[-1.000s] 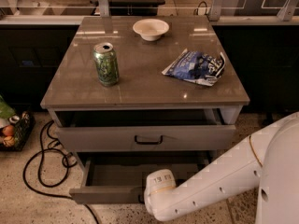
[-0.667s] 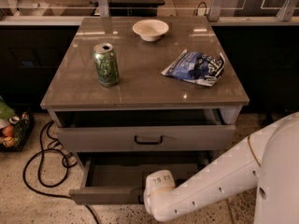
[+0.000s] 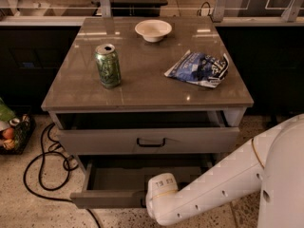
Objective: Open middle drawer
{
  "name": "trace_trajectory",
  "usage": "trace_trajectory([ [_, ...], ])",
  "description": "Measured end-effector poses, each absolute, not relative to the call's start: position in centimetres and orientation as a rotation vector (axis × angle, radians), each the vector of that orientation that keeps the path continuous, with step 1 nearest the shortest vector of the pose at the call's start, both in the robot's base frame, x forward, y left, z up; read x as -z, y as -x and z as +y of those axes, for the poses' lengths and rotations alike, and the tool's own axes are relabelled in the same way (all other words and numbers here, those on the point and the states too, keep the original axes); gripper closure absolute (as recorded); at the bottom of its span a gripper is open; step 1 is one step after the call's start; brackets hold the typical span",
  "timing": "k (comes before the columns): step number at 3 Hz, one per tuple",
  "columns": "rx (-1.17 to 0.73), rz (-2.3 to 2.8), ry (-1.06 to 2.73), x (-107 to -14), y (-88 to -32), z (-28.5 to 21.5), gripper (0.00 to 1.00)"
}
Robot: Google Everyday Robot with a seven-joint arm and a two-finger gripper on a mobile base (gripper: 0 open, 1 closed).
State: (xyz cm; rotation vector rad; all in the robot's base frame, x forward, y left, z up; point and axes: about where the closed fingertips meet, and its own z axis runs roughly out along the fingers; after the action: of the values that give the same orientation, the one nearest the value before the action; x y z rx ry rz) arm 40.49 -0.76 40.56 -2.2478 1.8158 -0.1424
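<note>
Looking down on the cabinet: the middle drawer [image 3: 104,199] sits low at the near side, pulled well out toward me, its plain grey interior open to view and its flat front standing clear of the drawer above. My white arm [image 3: 223,184] reaches in from the near right and ends right at the centre of that drawer front. The hand [image 3: 145,201] is tucked against the front's near face, mostly hidden under the wrist, so I cannot tell whether it is open or closed.

Above it, the top drawer [image 3: 95,140] is out a little as well, with a dark gap between it and the surface; its black loop handle [image 3: 151,142] sits at centre, free of the arm.

Up on the brown surface [image 3: 152,89], a green can [image 3: 108,65] stands upright at the left. A white bowl [image 3: 153,30] sits at the far side near the middle. A crumpled blue snack bag [image 3: 197,69] lies flat on the right. All three are well apart.

On the floor to the left, a black cable [image 3: 40,175] loops beside the cabinet, and a basket [image 3: 16,137] sits at the far-left edge.
</note>
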Motion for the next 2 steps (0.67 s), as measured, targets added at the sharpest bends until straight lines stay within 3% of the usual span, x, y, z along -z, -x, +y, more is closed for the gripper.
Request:
trace_trajectory([
  [2, 0.14, 1.816, 2.25, -40.45, -40.39, -0.77, 0.13],
])
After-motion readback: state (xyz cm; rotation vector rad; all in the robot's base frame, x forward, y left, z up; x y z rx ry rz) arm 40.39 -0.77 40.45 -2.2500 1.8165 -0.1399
